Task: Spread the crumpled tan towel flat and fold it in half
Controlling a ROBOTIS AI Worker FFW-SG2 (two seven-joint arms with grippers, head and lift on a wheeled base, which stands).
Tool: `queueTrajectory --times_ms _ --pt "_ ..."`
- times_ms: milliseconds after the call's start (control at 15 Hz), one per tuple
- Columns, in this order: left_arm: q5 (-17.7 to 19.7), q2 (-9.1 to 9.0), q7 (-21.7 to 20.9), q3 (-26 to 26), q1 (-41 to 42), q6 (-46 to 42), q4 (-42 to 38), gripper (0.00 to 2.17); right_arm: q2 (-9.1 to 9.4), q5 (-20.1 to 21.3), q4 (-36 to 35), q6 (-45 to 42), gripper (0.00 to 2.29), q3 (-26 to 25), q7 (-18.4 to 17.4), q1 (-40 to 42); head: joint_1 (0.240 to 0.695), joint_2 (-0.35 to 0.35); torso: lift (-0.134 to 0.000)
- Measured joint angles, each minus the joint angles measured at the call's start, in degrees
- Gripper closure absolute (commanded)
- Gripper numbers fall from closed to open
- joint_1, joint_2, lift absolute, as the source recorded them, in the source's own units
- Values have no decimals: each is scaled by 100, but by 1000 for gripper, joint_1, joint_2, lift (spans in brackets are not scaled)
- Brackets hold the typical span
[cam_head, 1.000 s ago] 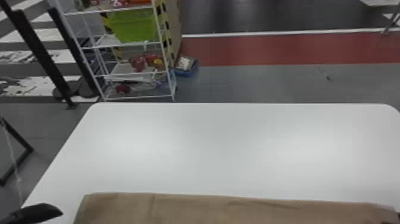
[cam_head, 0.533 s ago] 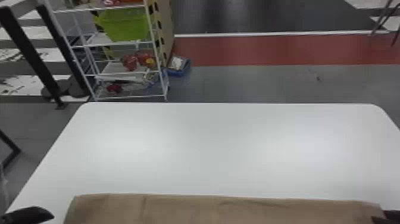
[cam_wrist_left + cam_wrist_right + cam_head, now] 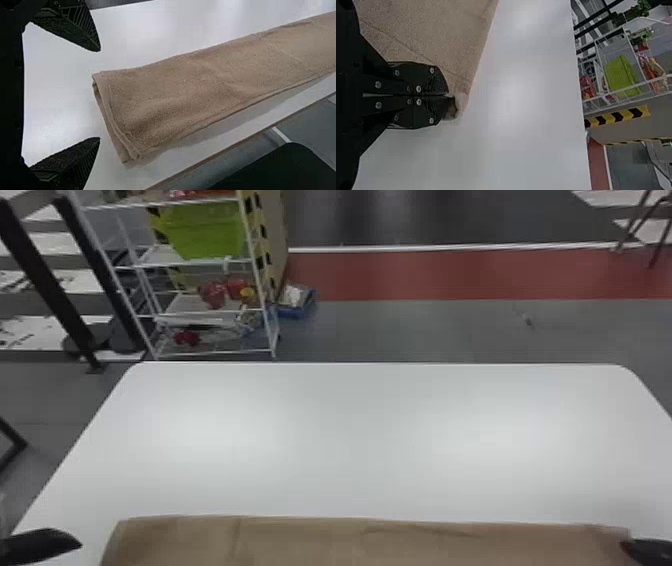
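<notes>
Tan terry towel (image 3: 198,87): layered strip on the white table (image 3: 350,430), near side. Right gripper (image 3: 451,96) pinches one corner; left gripper (image 3: 99,94) spread, empty. Judged light, limp, not fragile — grip the left end's corner, all layers together.

My fingers (image 3: 42,545) are black, the towel (image 3: 300,542) on the white table (image 3: 325,430) is plain tan, and beyond that table I see a white rack (image 3: 215,352), a lime-green bin (image 3: 205,235), yellow-and-black striped edging (image 3: 617,116) — and a brick-red band (image 3: 450,275) beside grey floor (image 3: 400,330).
</notes>
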Motion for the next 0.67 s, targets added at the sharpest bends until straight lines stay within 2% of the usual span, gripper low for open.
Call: queueTrajectory --times_ms 133,333,533,667 --pt "314 21 -129 -48 -89 757 -1 144 9 -18 2 3 1318 -23 -42 0 695 77 -123" --pt "1038 102 -467 -211 -274 3476 -125 164 39 1 3 -13 1322 -19 -49 14 695 139 -123" --pt "1326 119 -598 -508 -297 5970 -422 191 46 27 3 -48 1318 -2 -63 36 695 155 -123" --pt "1428 163 -768 -669 -312 6999 -508 201 45 39 3 -70 1318 -1 -63 54 695 151 -123"
